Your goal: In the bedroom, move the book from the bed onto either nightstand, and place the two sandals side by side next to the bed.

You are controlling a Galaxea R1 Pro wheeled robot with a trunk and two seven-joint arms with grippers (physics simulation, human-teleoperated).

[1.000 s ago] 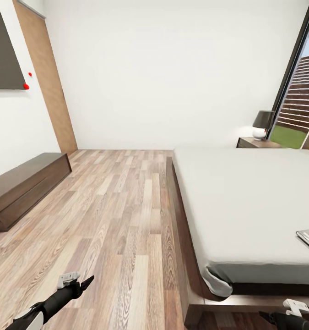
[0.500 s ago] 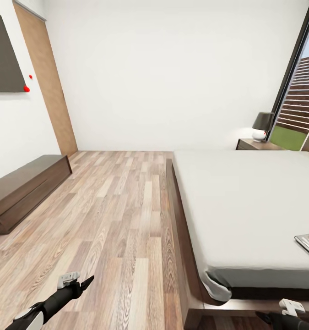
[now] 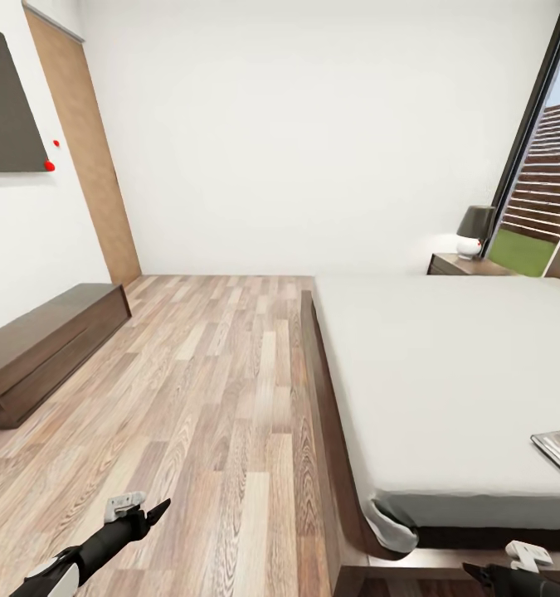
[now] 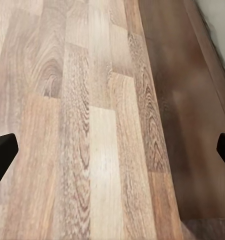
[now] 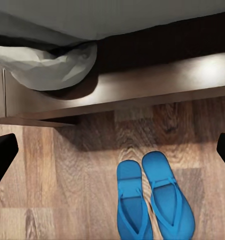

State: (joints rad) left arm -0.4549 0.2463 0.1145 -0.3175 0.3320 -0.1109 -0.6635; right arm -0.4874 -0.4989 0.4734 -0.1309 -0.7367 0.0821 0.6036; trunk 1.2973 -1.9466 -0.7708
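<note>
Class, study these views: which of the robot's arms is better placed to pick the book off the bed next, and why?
Right, probably. The book lies at the bed's right edge in the head view, nearer the right gripper. The left gripper hangs over bare floor.

Bright blue sandals (image 5: 153,200) — wood-grain brown floor (image 3: 213,390), grey-beige bed (image 3: 445,373)

Grainy matt wood-plank floor (image 3: 213,398); smooth dark-wood bed frame (image 5: 142,90) (slightly glossy); soft grey cloth mattress (image 3: 445,373); 2 blue sandals (image 5: 155,200), smooth and rubbery.
</note>
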